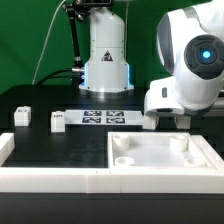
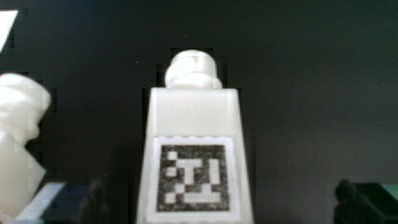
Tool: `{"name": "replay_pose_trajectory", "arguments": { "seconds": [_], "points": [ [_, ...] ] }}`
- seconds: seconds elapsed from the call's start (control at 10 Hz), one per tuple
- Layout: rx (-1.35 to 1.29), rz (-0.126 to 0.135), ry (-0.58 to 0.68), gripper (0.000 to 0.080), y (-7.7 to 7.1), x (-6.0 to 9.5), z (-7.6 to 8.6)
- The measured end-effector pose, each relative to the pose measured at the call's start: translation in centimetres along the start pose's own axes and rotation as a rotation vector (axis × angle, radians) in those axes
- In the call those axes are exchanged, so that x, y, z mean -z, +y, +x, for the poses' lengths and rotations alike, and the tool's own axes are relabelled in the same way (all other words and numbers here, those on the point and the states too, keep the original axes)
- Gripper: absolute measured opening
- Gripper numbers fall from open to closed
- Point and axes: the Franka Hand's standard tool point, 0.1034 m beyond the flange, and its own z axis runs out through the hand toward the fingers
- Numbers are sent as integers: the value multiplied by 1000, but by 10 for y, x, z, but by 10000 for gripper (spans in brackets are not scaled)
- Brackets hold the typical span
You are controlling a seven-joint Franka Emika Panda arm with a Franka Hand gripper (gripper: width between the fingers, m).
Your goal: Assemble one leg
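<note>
In the wrist view a white leg (image 2: pixel 192 140) lies on the black table, its black-and-white tag facing up and its rounded threaded end (image 2: pixel 192 68) pointing away. My gripper (image 2: pixel 214 208) is open, with one dark fingertip (image 2: pixel 68 202) on each side of the leg's tagged end and a gap on both sides. In the exterior view the gripper (image 1: pixel 165 120) is down at the table just behind the large white panel (image 1: pixel 165 150), and this leg's end shows there. Two more legs (image 1: pixel 22 117) (image 1: pixel 57 121) lie at the exterior view's left.
The marker board (image 1: pixel 105 117) lies mid-table. A white L-shaped rim (image 1: pixel 55 180) runs along the front left. Another white part (image 2: pixel 18 120) lies close beside the leg in the wrist view. The robot base (image 1: pixel 105 60) stands at the back.
</note>
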Motion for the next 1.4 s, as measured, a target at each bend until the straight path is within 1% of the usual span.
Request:
{"name": "replay_pose_trajectory", "arguments": {
  "seconds": [0.2, 0.4, 0.5, 0.6, 0.7, 1.2, 1.3, 1.4],
  "points": [
    [-3, -3, -4, 648, 3, -3, -1],
    [-3, 0, 2, 639, 3, -3, 1],
    [-3, 0, 2, 439, 3, -3, 1],
    [-3, 0, 2, 439, 3, -3, 1],
    [-3, 0, 2, 290, 3, -3, 1],
    [-3, 0, 2, 290, 3, -3, 1],
    [-3, 0, -6, 290, 3, -1, -2],
    [-1, 0, -21, 291, 5, 13, -15]
  ]
}}
